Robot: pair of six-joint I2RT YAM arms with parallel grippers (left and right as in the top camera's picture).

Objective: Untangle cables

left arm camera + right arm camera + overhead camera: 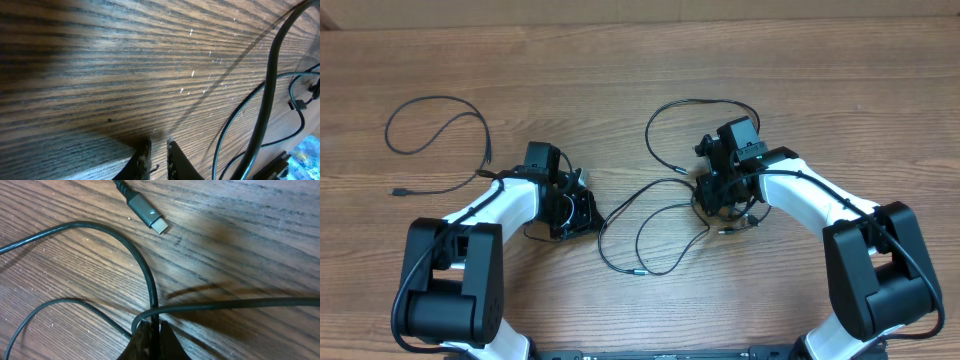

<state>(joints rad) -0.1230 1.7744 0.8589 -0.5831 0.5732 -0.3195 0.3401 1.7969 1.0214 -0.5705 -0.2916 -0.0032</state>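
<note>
Right gripper (718, 205): fingers (142, 345) are together, clamped on a thin black cable strand (148, 275) that arcs in from 10 o'clock and drops straight into the tips. Left gripper (582, 213): fingers (144, 159) are nearly together with only a slit between them; cannot tell if anything is pinched.

The tangled cables (640, 232) lie mid-counter between the two grippers. Their loops run from under the right gripper out toward 7 o'clock and up toward 12 o'clock. One separated cable (435, 98) lies alone at 10 o'clock on the counter (620, 60), well apart from the tangle.

Risks, as judged from here:
- A second strand (240, 303) crosses right at the right fingertips. A pull could cinch that crossing tighter instead of freeing it.
- The silver-tipped plug (150, 216) lies at 12 o'clock in the right wrist view, near the arc. It could hook a loop if dragged through.
- If the left fingers hold nothing, there is no anchor. The whole bundle would likely slide along with the right pull and nothing would separate.
- The cord is thin and the grip sits at the very tips, so it may slip out under tension.
- The left arm is close to the separated cable's lower end. A careless sweep could drag that cable back toward the tangle.
</note>
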